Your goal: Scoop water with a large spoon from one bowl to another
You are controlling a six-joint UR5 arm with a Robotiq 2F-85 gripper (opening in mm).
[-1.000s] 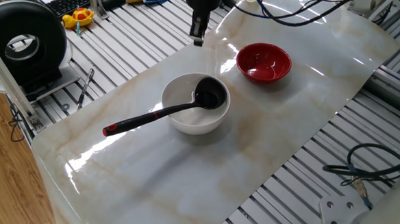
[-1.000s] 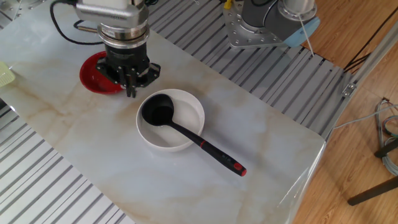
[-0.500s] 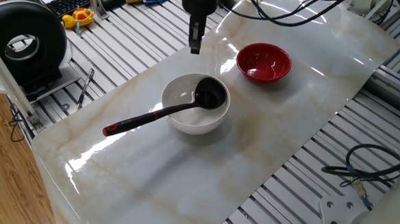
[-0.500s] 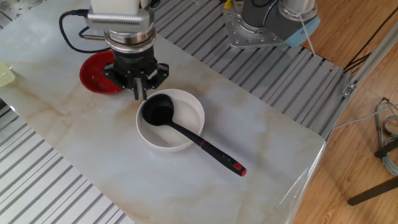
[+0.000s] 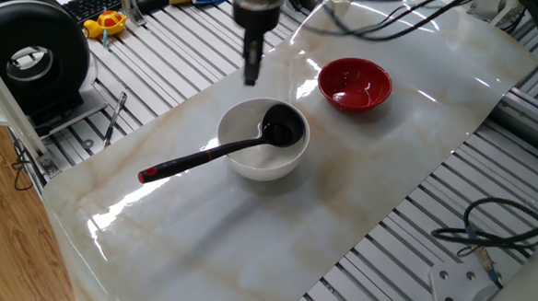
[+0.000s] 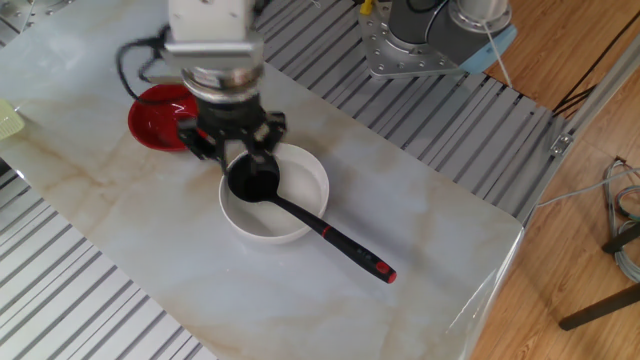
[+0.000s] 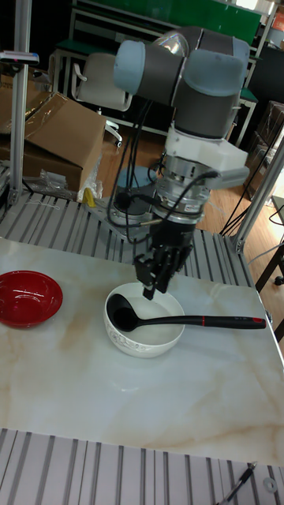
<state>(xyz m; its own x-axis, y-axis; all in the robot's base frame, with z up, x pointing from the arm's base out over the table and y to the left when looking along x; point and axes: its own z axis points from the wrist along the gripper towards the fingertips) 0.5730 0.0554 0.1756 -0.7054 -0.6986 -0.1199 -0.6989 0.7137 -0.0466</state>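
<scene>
The black ladle-like large spoon [image 5: 225, 150] lies with its deep scoop inside the thick-walled white bowl [image 5: 240, 127] and its long handle resting over the rim, the red tip out above the pale marble-patterned table [image 5: 209, 237]. The tool [image 7: 155, 289] hangs above the white bowl's rim, near the scoop and apart from it; its fingers [image 6: 254, 148] look spread apart with nothing between them, though motion blur keeps me from telling for certain. The glossy red bowl [image 5: 355, 83] sits just beyond the white one, not touching. No water can be made out in either bowl. Bare marble lies open around the handle and toward the near table edge. Since half a second ago the tool has moved from beside the red bowl to over the white bowl; spoon and bowls are unmoved.
</scene>
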